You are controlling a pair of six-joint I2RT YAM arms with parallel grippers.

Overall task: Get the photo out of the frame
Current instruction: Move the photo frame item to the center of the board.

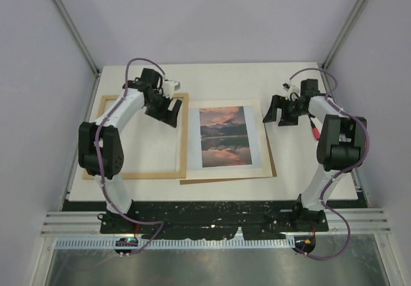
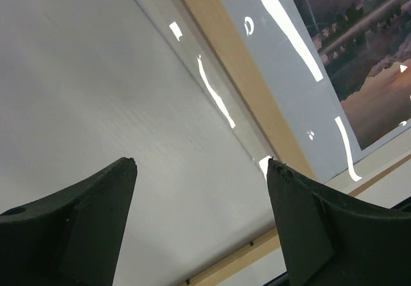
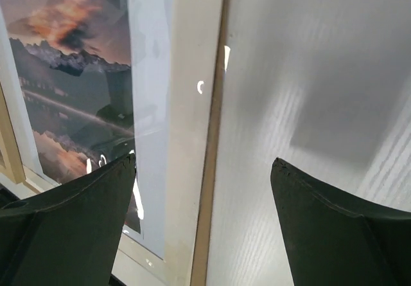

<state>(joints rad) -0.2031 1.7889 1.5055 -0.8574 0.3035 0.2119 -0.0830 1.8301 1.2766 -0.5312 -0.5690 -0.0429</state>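
White table point(image 1: 302, 170), frame point(image 1: 182, 141), brown board point(image 1: 221, 180) alongside

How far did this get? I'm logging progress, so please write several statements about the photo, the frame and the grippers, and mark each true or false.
1. The photo lies outside the frame, beside it on the table. True.
2. The left gripper is shut on the frame's rail. False: its jaws are open and hold nothing.
3. The right gripper is lifting the photo. False: it is open and empty, and the photo lies flat.
4. A brown board shows under the photo's stack. True.
5. The frame stands upright. False: it lies flat on the table.
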